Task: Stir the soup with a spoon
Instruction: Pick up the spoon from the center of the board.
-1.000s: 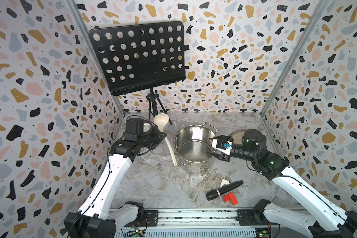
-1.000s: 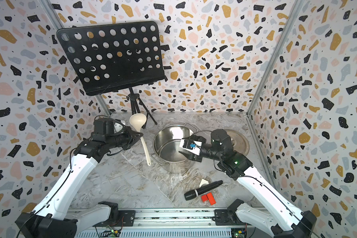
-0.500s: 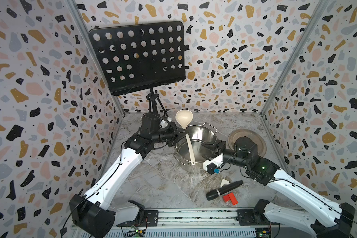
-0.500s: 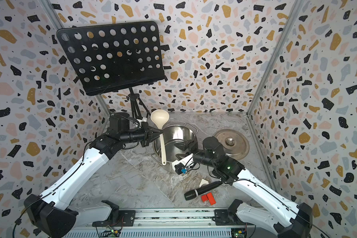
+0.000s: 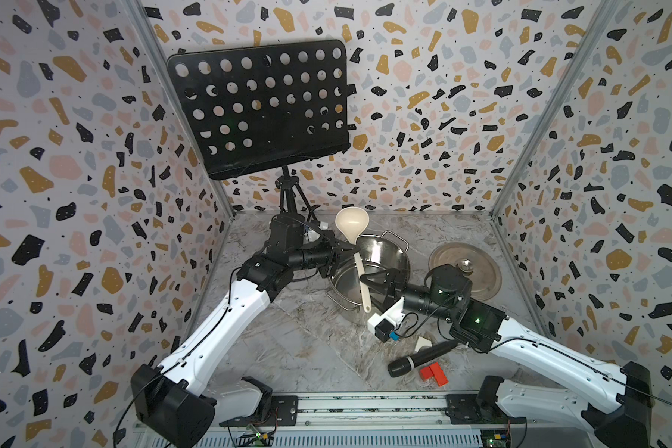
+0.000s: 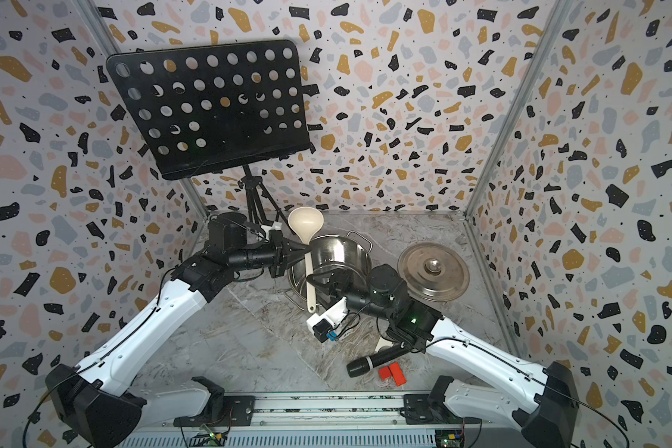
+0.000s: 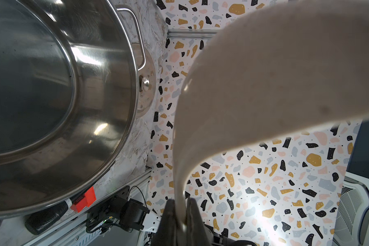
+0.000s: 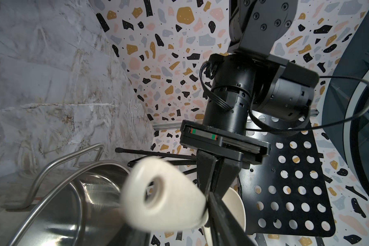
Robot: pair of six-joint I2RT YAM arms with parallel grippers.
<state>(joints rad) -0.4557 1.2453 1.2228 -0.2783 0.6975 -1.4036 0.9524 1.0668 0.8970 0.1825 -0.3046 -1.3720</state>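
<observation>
Left tool (image 5: 350, 253) pinches the cream-white long-handled spoon (image 5: 360, 271) below its bowl; right tool (image 5: 367, 289) straddles the lower handle, grip unclear.

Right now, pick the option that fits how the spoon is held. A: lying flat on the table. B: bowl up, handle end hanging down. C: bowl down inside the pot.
B: the left pincer clamps the spoon just under its bowl, which is on top, and the handle end hangs down by the pot.
</observation>
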